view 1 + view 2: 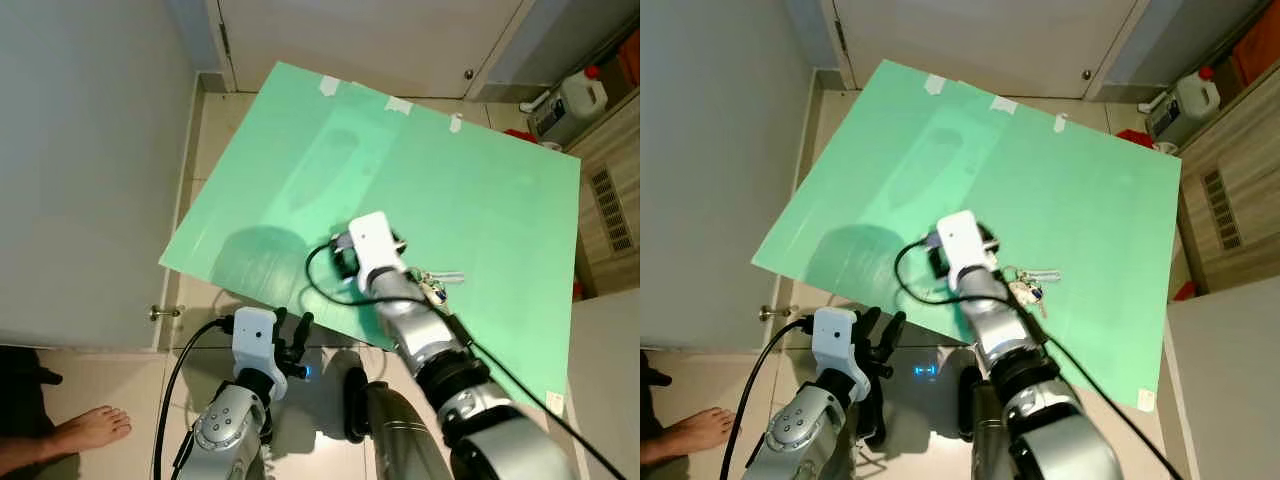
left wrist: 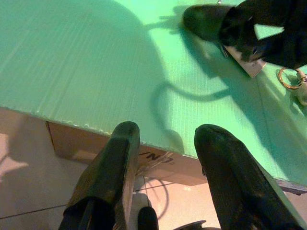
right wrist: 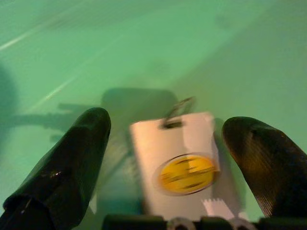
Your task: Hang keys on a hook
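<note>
keys [image 1: 432, 284] lying on green corrugated sheet [image 1: 300, 180], toward its near edge, just beside right arm's wrist. bunch made up of metal ring, small blue piece and pale key blade pointing away to the right. in left wrist view, gold ring [image 2: 289, 78] resting flat on the green, next to dark fingers of the other arm.

right gripper [image 3: 180, 139] lowered over the sheet, fingers [image 3: 72, 153] spread wide apart with nothing pinched. between them, flat on the green, white rectangular hook plate with round yellow sticker and thin wire hook at its far end. blurred, so print on sticker unreadable. cannot tell whether hook plate joins the key bunch.

left gripper [image 2: 165, 158] held low at near edge of sheet, fingers parted and empty, tips just over the rim. brown cardboard box [image 2: 96, 146] under the sheet edge, propping it above pale tiled floor [image 1: 100, 380].

sheet fastened along far edge with strips of white tape [image 1: 398, 104]. black cable [image 1: 325, 280] looping from right wrist across the green. white door [image 1: 380, 40] beyond the sheet; white jug [image 1: 582, 98] with red cap at far right. bare foot [image 1: 90, 428] of a person on the floor at near left.
</note>
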`<state>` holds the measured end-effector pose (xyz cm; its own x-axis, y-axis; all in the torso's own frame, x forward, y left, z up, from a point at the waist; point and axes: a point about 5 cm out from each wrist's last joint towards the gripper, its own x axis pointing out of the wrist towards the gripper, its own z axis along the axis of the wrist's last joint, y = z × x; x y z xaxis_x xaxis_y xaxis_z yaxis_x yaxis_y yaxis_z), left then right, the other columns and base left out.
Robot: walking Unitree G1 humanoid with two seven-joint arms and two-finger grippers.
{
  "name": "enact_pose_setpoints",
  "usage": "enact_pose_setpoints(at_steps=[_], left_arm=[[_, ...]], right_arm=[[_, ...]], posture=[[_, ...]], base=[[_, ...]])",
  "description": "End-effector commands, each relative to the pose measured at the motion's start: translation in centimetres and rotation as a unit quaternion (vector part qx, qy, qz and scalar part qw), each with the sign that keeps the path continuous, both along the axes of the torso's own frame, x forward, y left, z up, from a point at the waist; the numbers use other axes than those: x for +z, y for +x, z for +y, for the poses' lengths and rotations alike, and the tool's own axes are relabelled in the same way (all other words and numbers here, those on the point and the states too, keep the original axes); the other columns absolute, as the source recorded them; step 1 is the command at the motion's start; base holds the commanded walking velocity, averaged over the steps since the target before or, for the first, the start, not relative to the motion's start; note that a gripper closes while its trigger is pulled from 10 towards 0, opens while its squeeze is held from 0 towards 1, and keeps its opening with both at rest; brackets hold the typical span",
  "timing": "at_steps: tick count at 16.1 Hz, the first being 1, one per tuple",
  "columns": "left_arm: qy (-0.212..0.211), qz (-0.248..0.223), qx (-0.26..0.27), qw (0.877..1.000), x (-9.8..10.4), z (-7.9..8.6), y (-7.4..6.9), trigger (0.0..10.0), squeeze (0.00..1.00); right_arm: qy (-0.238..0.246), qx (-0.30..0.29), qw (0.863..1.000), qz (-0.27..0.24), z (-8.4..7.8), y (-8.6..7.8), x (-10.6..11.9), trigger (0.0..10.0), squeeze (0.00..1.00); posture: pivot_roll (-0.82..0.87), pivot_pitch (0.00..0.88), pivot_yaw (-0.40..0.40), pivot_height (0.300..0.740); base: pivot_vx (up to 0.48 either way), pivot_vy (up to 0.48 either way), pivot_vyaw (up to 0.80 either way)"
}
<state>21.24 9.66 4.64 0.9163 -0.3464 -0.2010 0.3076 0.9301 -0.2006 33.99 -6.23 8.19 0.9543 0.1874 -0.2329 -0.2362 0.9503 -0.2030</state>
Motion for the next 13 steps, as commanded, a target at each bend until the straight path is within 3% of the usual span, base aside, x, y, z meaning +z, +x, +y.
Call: enact_pose_setpoints(at_steps=[1,2,5,7,10,11,13], left_arm=[[-0.016,0.012,0.0,1.0,-0.1,-0.7,-0.6,10.0,0.0],[-0.017,0.011,-0.001,1.0,-0.1,-0.7,-0.5,10.0,0.0],[-0.017,0.009,-0.001,1.0,0.1,-0.8,-0.4,10.0,0.0],[-0.018,0.009,-0.001,1.0,0.1,-0.8,-0.4,10.0,0.0],[-0.019,0.009,0.0,1.0,0.2,-0.9,-0.4,10.0,0.0],[-0.019,0.009,0.0,1.0,0.2,-1.0,-0.4,10.0,0.0],[-0.02,0.009,0.002,1.0,0.2,-1.0,-0.4,10.0,0.0]], right_arm=[[0.0,-0.009,1.0,0.006,-0.6,-0.2,-0.6,10.0,0.0],[-0.002,-0.013,1.0,-0.007,-1.0,0.0,-0.2,10.0,0.0],[-0.029,-0.024,0.999,0.019,-1.9,0.2,-0.8,10.0,0.0],[-0.014,-0.028,0.998,0.059,-2.2,-0.1,-1.8,10.0,0.0],[0.004,-0.046,0.996,0.079,-2.5,-0.3,-2.3,10.0,0.0],[0.022,-0.057,0.995,0.083,-2.6,-0.2,-2.2,0.0,0.0],[0.057,-0.05,0.994,0.076,-2.2,0.1,-1.6,0.0,0.0]], posture=[[0.11,0.383,-0.058,0.74],[0.11,0.383,-0.058,0.74],[0.1,0.383,-0.057,0.74],[0.1,0.385,-0.057,0.74],[0.1,0.387,-0.058,0.74],[0.1,0.39,-0.059,0.74],[0.1,0.389,-0.06,0.74]], base=[[0.0,0.0,0.0],[0.0,0.0,0.0],[0.0,0.0,0.0],[0.0,0.0,0.0],[0.0,0.0,0.0],[0.0,0.0,0.0],[0.0,0.0,0.0]])
